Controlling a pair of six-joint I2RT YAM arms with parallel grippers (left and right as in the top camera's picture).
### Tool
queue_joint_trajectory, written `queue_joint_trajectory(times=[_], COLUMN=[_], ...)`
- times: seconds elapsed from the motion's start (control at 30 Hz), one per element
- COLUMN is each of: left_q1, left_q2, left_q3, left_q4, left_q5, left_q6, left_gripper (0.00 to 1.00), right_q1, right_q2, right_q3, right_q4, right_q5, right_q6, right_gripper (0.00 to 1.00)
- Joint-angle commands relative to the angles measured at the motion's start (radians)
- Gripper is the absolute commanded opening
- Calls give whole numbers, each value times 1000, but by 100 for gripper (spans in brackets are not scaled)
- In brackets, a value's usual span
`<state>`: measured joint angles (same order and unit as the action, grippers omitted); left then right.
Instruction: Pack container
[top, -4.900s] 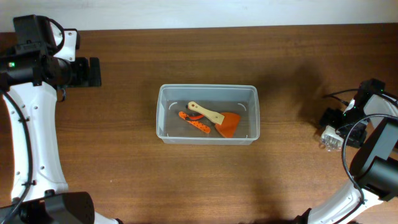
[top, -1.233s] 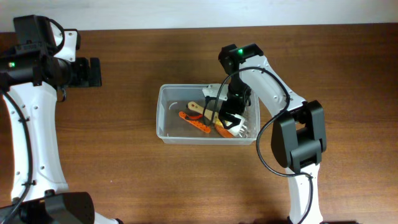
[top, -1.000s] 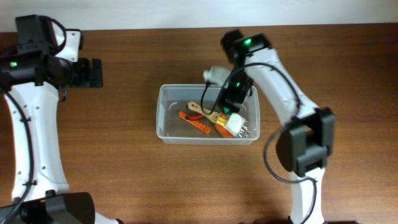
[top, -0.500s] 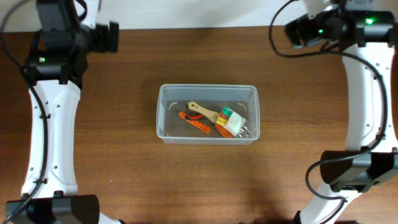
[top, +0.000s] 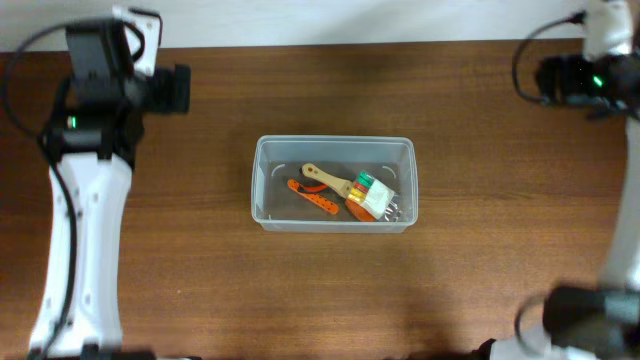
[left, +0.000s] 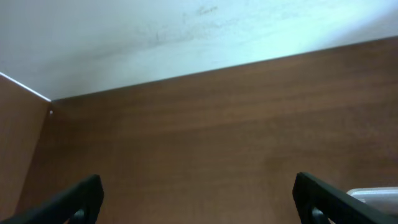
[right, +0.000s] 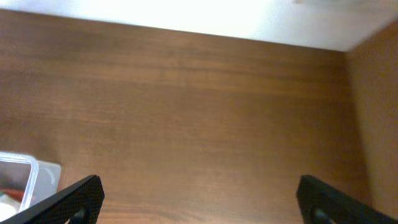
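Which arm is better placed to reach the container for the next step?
Left, probably. In the overhead view the left hand is somewhat nearer to the container than the right hand, which sits farther off to the right. Both hands look open and empty, so neither is busy.

No legible text anywhere.

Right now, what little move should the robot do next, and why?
Probably just draw both arms back. The left gripper and right gripper are open and empty, and the spatula, orange tool and white packet already lie inside the container. No loose item shows outside it.
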<state>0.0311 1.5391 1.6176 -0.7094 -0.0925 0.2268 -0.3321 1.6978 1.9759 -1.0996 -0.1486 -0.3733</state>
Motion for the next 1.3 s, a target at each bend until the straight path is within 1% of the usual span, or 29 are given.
queue_joint_trajectory(times=[0.0, 0.1, 0.17, 0.2, 0.23, 0.3, 0.37, 0.43, 0.5, 0.57, 0.7, 0.83, 0.93, 1.0, 1.27], left_q1=[1, -11, -29, -39, -58, -74, -84, -89, -88, -87, -87, -87, -87, -87, -87], left_q2=[-188, -367, -486, -541, -643, -744, -842, -924, -986, -1032, -1077, -1083, -1083, -1083, -1082], left_q3=[-200, -420, -542, -596, -692, -782, -866, -928, -969, -1001, -1053, -1073, -1073, -1073, -1073], left_q4=[72, 199, 262, 288, 323, 332, 331, 335, 324, 322, 342, 356, 272, 176, -72], left_q5=[-9, -10, -10, -10, -10, -11, -24, -40, -58, -119, -208, -223, -229, -229, -229], left_q6=[-14, -24, -25, -24, -25, -35, -87, -141, -145, -145, -145, -144, -144, -144, -144], left_gripper=[99, 99, 99, 99, 99, 99, 99, 99, 99, 99, 99, 99, 99, 99, 99], right_q1=[-10, 6, 26, 42, 68, 100, 129, 149, 160, 162, 162, 162, 162, 162, 162], right_q2=[-231, -431, -551, -627, -737, -862, -982, -1079, -1164, -1226, -1292, -1298, -1298, -1298, -1298], right_q3=[-231, -494, -628, -709, -818, -940, -1050, -1135, -1201, -1243, -1295, -1305, -1305, -1305, -1305], right_q4=[82, 214, 281, 322, 364, 399, 429, 431, 412, 383, 357, 281, 223, 190, 182], right_q5=[-23, -23, -23, -21, -6, 32, 43, 49, 49, 48, 48, 48, 48, 48, 48], right_q6=[19, 19, 19, 19, 19, 19, 19, 20, 38, 63, 65, 65, 65, 65, 65], right_gripper=[99, 99, 99, 99, 99, 99, 99, 99, 99, 99, 99, 99, 99, 99, 99])
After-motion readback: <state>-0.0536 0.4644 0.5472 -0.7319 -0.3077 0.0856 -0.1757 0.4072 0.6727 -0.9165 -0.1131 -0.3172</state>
